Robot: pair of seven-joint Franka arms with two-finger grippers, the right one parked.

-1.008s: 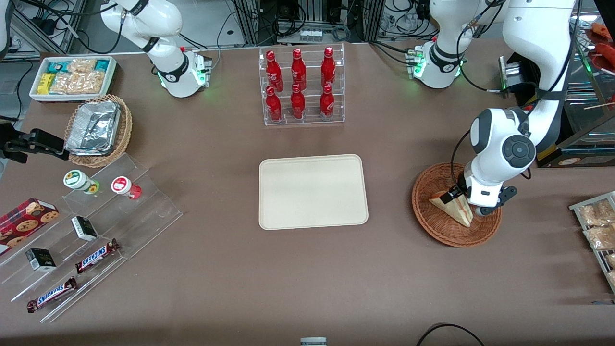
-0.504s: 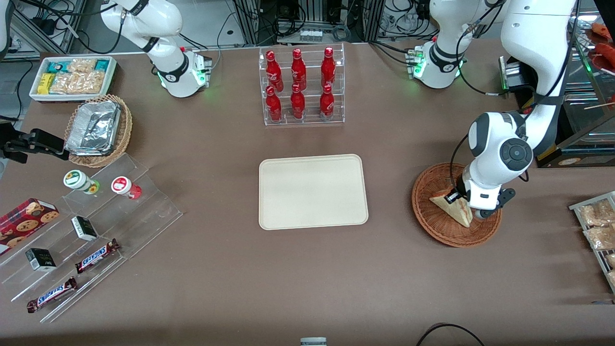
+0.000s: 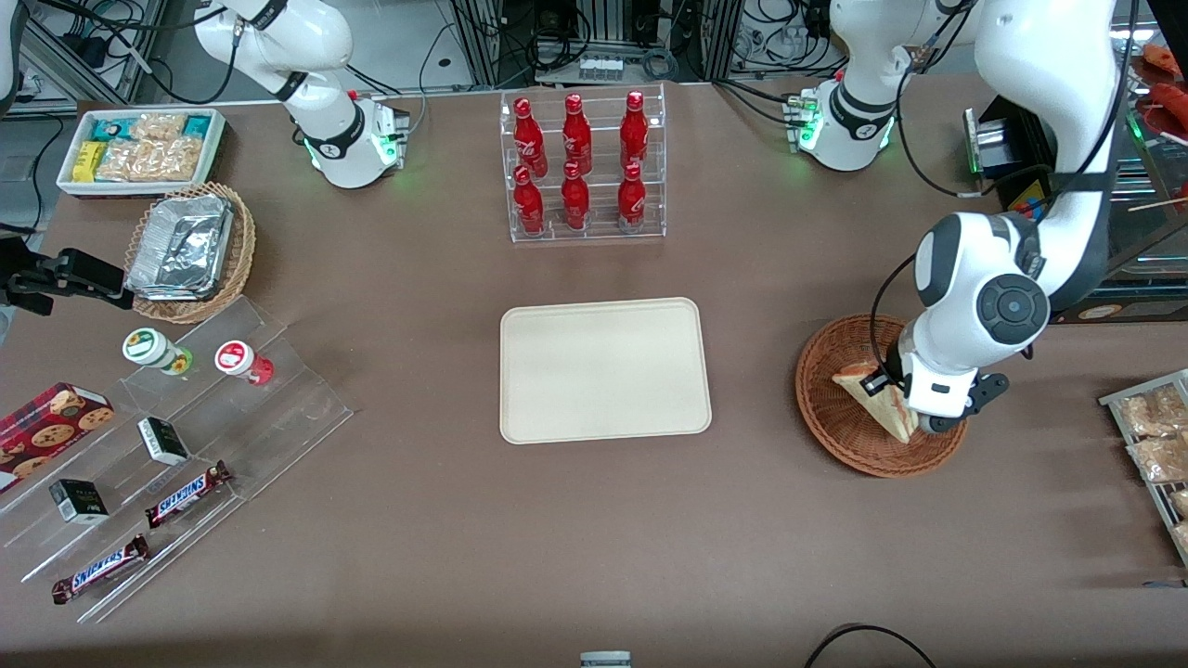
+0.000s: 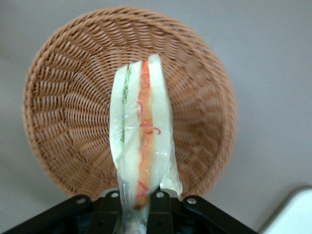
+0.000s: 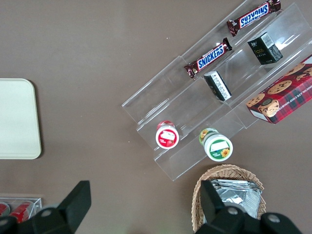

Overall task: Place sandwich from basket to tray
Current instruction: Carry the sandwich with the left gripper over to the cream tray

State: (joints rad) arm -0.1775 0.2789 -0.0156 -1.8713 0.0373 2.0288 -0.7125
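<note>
rising off the basket (image 4: 63,122) floor since a second ago, the sandwich (image 4: 141,141) hangs pinched edge-up between the fingers (image 4: 158,202) of the left gripper (image 4: 134,204), lifted above the weave, so carrying it to the tray (image 3: 603,369) looks next.

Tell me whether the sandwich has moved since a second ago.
Yes. The sandwich, clamped in the gripper, has lifted slightly off the basket floor, though it hangs over the basket.
</note>
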